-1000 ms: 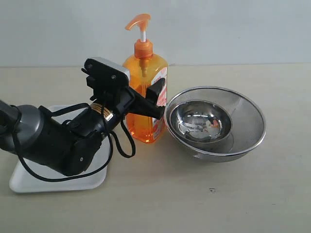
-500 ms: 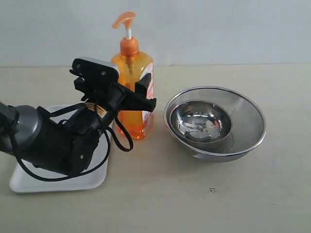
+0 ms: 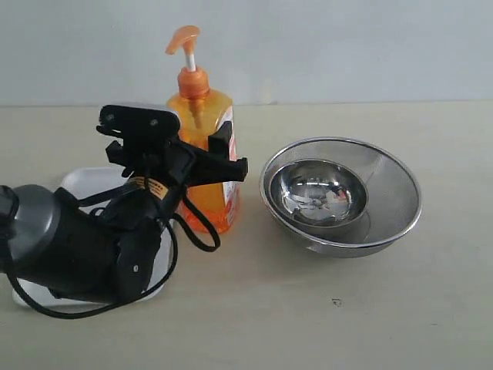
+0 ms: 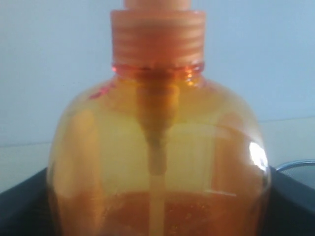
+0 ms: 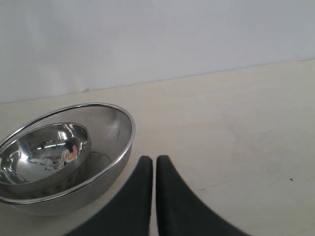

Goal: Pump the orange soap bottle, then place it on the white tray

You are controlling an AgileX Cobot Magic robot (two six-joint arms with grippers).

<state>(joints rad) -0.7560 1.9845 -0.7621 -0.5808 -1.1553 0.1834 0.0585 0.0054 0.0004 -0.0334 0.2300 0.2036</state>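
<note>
- The white tray [image 3: 75, 182] lies farthest left, back behind the fingers and under the left arm's wrist. Only its far corner and near rim show. Nothing but the arm is seen above it.
- The left gripper [image 3: 227, 154] has its fingers [image 3: 234, 166] clamped on the body of the orange soap bottle [image 3: 202, 116], one to each side. In the left wrist view their dark pads [image 4: 15, 209] flank the bottle [image 4: 157, 162] at its lower corners.
- The bottle stands between the fingers, close to upright. Its base is just beside the tray's right edge and, as far as I can judge, not on it. Whether the base touches the table [image 3: 323, 324] or hangs just clear, I cannot tell.
- The pump head [image 3: 183, 37] sits high above the fingers with its white stem fully out. No picture proves that the pump stroke is done. With the grip on the body, I judge the placing step to be in hand, and the set-down on the tray is left.
- Beyond the fingertips, apart from the bottle, a steel bowl [image 3: 320, 193] sits inside a mesh bowl [image 3: 389, 185].
- The right gripper [image 5: 153, 194] shows only in its own wrist view, fingers together and empty, with the bowls near its tips.
</note>
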